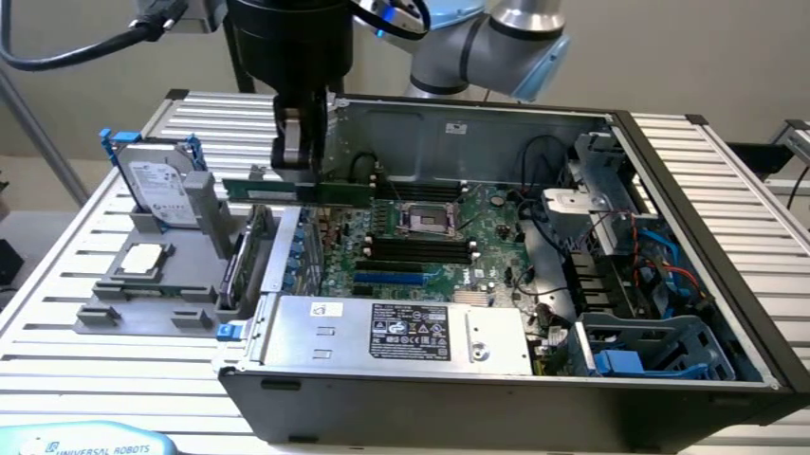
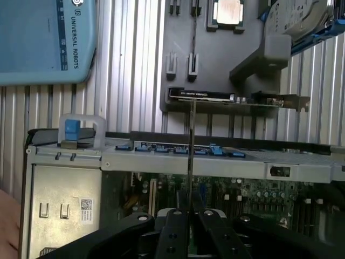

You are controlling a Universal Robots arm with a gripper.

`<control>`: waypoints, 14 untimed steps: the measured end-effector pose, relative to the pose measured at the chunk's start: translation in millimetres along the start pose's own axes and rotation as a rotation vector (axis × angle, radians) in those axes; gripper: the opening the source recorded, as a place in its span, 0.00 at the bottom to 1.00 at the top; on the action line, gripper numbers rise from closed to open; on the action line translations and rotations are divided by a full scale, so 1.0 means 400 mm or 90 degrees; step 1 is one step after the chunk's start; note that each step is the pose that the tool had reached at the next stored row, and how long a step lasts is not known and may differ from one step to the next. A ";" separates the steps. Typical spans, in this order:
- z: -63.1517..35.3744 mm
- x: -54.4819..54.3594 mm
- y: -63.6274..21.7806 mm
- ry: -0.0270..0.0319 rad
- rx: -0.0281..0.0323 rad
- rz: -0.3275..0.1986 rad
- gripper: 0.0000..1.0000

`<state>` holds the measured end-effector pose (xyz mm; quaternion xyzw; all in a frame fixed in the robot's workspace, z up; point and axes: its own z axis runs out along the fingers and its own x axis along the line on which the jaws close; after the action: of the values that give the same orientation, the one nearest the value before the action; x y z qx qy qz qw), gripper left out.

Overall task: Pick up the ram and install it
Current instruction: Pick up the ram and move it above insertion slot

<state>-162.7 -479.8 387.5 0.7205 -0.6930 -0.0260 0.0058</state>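
The ram (image 1: pixel 332 191) is a long, thin green stick held level in the air, with my gripper (image 1: pixel 294 163) shut on it from above near its middle. It hangs over the open computer case's wall on the exterior view's left, above and left of the black motherboard memory slots (image 1: pixel 418 248). In the wrist view the ram (image 2: pixel 191 145) appears edge-on as a thin line running out from between my gripper (image 2: pixel 191 213), whose fingers are closed on it. Below it lie the case edge and the motherboard (image 2: pixel 242 191).
A grey fixture (image 1: pixel 139 303) beside the case holds a hard drive (image 1: pixel 165 188), a processor (image 1: pixel 142 257) and an expansion card (image 2: pixel 202 95). Inside the case sit the power supply (image 1: pixel 393 332), cables (image 1: pixel 633 256) and a drive cage (image 1: pixel 658 346). A blue teach pendant (image 2: pixel 48 38) lies near the front.
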 end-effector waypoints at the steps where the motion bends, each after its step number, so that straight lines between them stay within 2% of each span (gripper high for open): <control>1: 0.000 0.000 -0.010 -0.0001 -0.0008 0.000 0.14; 9: -0.004 -0.001 -0.094 -0.0003 -0.0066 0.000 0.14; 14: -0.006 -0.004 -0.148 -0.0003 -0.0083 0.000 0.14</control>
<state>-103.6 -475.8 387.5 0.7202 -0.6930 -0.0307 0.0103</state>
